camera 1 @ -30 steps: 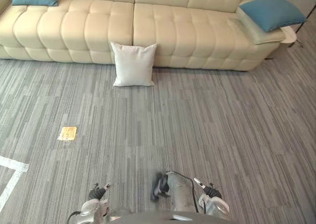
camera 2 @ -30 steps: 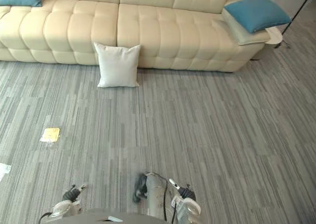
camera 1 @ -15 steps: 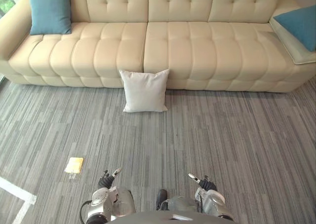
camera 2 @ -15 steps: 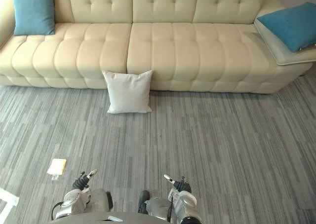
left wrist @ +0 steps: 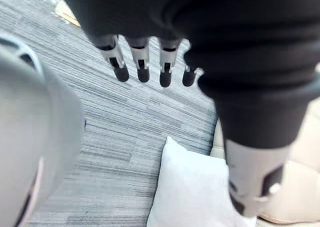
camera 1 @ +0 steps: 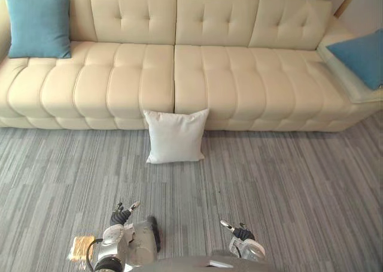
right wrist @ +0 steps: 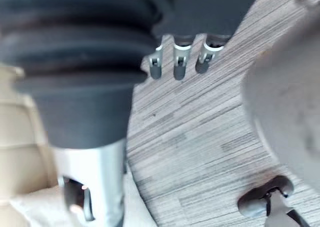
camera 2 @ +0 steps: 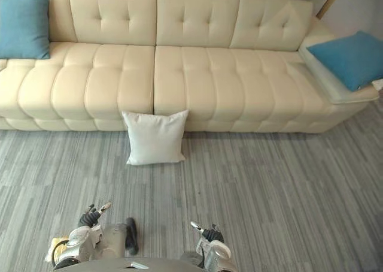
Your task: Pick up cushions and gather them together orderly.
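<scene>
A white cushion (camera 1: 176,136) leans upright on the grey carpet against the front of the cream sofa (camera 1: 119,74). One blue cushion (camera 1: 38,24) stands against the sofa's left backrest. Another blue cushion (camera 1: 363,55) lies on a cream pad at the sofa's right end. My left hand (camera 1: 122,213) and right hand (camera 1: 236,230) hang low near my body, well short of the white cushion. Both are open with straight fingers (left wrist: 141,67) and hold nothing. The white cushion (left wrist: 192,192) also shows past the left hand in the left wrist view.
A small yellow item (camera 1: 80,247) lies on the carpet at the lower left beside my left arm. Grey striped carpet (camera 1: 287,188) stretches between me and the sofa.
The camera has moved forward: sofa and white cushion now sit lower and larger in view. The yellow item has slid toward the bottom left. Both hands stay low and empty.
</scene>
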Tool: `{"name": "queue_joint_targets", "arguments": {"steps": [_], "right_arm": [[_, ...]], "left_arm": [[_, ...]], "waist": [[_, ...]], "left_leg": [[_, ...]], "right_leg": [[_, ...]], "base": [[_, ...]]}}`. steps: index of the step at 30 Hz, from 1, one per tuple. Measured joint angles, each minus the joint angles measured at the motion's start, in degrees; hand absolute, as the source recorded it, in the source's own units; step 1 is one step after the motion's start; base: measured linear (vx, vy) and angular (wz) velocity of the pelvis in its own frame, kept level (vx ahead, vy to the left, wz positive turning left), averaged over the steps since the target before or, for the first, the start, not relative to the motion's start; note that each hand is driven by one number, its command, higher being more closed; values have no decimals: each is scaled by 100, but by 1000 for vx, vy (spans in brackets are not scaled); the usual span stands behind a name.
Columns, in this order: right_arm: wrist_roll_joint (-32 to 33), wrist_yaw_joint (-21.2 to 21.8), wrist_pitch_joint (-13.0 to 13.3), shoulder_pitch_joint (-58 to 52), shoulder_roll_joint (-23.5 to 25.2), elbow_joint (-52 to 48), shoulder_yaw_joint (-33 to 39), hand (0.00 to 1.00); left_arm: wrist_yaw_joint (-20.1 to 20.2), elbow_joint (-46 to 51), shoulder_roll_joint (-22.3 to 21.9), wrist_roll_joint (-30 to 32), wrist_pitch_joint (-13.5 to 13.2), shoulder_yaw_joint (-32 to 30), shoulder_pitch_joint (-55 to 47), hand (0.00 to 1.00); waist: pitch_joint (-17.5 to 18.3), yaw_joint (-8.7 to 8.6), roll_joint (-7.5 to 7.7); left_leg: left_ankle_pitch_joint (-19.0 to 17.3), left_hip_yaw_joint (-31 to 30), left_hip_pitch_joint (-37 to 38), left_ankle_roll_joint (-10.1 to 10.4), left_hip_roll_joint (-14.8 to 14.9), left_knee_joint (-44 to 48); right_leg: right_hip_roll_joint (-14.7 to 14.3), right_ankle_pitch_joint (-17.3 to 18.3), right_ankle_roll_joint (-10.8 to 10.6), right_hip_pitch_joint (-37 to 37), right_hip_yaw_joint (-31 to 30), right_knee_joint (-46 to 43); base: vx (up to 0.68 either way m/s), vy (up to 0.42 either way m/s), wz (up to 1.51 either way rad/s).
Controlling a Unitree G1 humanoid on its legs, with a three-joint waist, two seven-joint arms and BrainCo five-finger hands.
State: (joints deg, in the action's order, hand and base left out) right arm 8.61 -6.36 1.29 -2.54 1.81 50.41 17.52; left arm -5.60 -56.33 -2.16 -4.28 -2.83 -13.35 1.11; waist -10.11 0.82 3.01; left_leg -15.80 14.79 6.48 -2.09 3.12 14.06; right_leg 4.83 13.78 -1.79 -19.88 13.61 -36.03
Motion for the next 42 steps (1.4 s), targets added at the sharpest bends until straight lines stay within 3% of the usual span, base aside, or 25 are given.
{"name": "queue_joint_targets", "arguments": {"steps": [1, 2, 3, 4, 5, 6, 7, 8, 10, 11, 12, 14, 15, 17, 18, 19, 21, 24, 35, 39, 42], "right_arm": [[0, 1, -1, -3, -15, -1, 35, 0], [0, -4, -30, -32, -24, 2, 76, 0], [7, -3, -49, -183, -17, 4, 84, 0], [13, -1, -35, -221, -32, 1, 94, 0], [-6, 1, -22, -163, -145, -6, 95, 0], [-6, 7, -25, -148, -217, 2, 73, 0], [-8, 7, -25, -129, -255, 3, 70, 0], [-8, 0, -25, -124, -270, 9, 68, 0], [-7, -1, -47, -118, -285, 11, 3, 0], [-7, -2, -46, -116, -287, 13, -65, 0], [-8, -2, -40, -115, -295, 20, -157, 0], [3, -4, -49, -81, -296, 66, -170, 0], [7, -5, -52, -56, -285, 77, -171, 0], [6, -9, -50, -49, -275, 53, -171, 0], [5, -10, -46, -57, -279, 3, -170, 0], [5, -14, -39, -53, -273, 2, -174, 0], [5, -13, -39, -67, -180, 5, -179, 0], [3, -13, -35, -86, -167, 8, -194, 0], [-17, -15, -24, -79, -201, 12, -415, 0], [-399, -145, -22, 76, -311, -91, -756, 0], [-452, -327, -25, 402, -335, -472, -831, 0]], "left_arm": [[1, -20, -39, 0, 0, 6, 9, 0], [10, -76, -110, 4, 0, 3, 21, 0], [30, -74, -145, 14, -10, 4, -10, 0], [46, -86, -154, 14, -7, 1, -14, 0], [66, -162, -206, 23, -4, -4, -22, 0], [101, -195, -275, 124, -4, 7, -44, 0], [110, -193, -275, 198, -6, -1, -57, 0], [110, -192, -276, 216, -5, -23, -77, 0], [108, -102, -241, 223, -5, -187, -93, 0], [113, -39, -245, 222, -6, -235, -111, 0], [107, 26, -243, 222, -12, -292, -117, 0], [99, 119, -254, 219, -12, -293, -129, 0], [101, 151, -251, 219, -12, -268, -122, 0], [90, 160, -250, 216, -11, -246, -115, 0], [88, 146, -251, 212, -8, -214, -83, 0], [88, 123, -260, 212, -8, -213, -76, 0], [78, 52, -228, 213, -10, -190, -49, 0], [78, 47, -227, 212, -8, -124, -60, 0], [68, 37, -217, 204, -25, -177, -72, 0], [-102, 174, -102, -7, -35, 8, 67, 0], [-316, 443, 69, -399, -93, 62, 444, 0]], "waist": [[-13, -37, -22], [-23, -98, -41], [-6, -108, 10], [1, -121, 12], [2, -127, -169], [85, -126, -334], [76, -162, -429], [70, -163, -477], [62, -140, -488], [61, -129, -490], [57, -108, -487], [51, -51, -481], [48, -32, -463], [48, 11, -462], [76, 7, -516], [99, 6, -556], [129, -39, -343], [137, -34, -276], [147, 31, -278], [52, 63, -273], [-363, 82, -276]], "left_leg": [[-25, -82, 100, 42, 1, -73], [-88, -239, 273, 142, -13, -154], [-244, -440, 474, 316, -112, -188], [-330, -541, 565, 362, -112, -190], [-401, -614, 695, 422, 32, -196], [-402, -699, 695, 434, 147, -45], [-358, -741, 618, 510, 266, 257], [-296, -775, 500, 625, 367, 580], [-82, -964, -184, 1256, 680, 2381], [-85, -955, -419, 1313, 775, 2894], [-96, -843, -723, 1307, 920, 3515], [-182, -614, -1022, 1146, 1050, 3741], [-272, -493, -1224, 993, 1043, 3428], [-315, -446, -1297, 882, 1020, 2637], [11, -460, -1280, 668, 1017, 1634], [2, -457, -1275, 669, 996, 1418], [25, -370, -1039, 650, 750, 961], [31, -279, -1026, 641, 637, 962], [11, 350, -951, 599, 688, 845], [-91, 382, -1626, 463, 792, 1347], [-255, 278, -2741, 326, 882, 2197]], "right_leg": [[-87, -115, 66, -10, -13, 403], [-166, -470, 112, 1, -59, 1158], [-152, -1152, 223, 85, -257, 1621], [-137, -1495, 410, 126, -267, 1518], [-191, -1213, 353, 132, -143, 1183], [-224, -784, 380, 120, -22, 960], [-264, -597, 461, 233, 83, 872], [-317, -505, 498, 363, 143, 884], [-473, -350, 552, 808, 235, 1153], [-545, -351, 554, 952, 233, 1276], [-633, -351, 569, 1187, 221, 1456], [-719, -360, 586, 1516, 128, 1689], [-721, -364, 580, 1647, 15, 1775], [-713, -376, 559, 1695, -92, 1790], [-740, -363, 497, 1693, -137, 1740], [-746, -334, 438, 1686, -208, 1708], [-571, -380, 299, 1586, -370, 1701], [-433, -461, 168, 1586, -447, 1729], [-563, -803, 42, 1423, -1150, 2207], [-605, -843, 39, 763, -1241, 1868], [-582, -728, 33, -381, -1243, 976]], "base": [[474, -83, 66], [693, -179, 88], [505, -150, 91], [502, -183, 62], [365, -154, 45], [633, -287, 47], [520, -253, 47], [508, -263, 36], [335, -166, 19], [323, -120, -5], [313, -95, -29], [268, -26, -40], [237, 21, -42], [200, 90, -56], [193, 137, -54], [192, 166, -37], [160, 216, -11], [46, 159, -2], [-66, 42, -34], [-129, 34, -13], [-236, 31, -2]]}}
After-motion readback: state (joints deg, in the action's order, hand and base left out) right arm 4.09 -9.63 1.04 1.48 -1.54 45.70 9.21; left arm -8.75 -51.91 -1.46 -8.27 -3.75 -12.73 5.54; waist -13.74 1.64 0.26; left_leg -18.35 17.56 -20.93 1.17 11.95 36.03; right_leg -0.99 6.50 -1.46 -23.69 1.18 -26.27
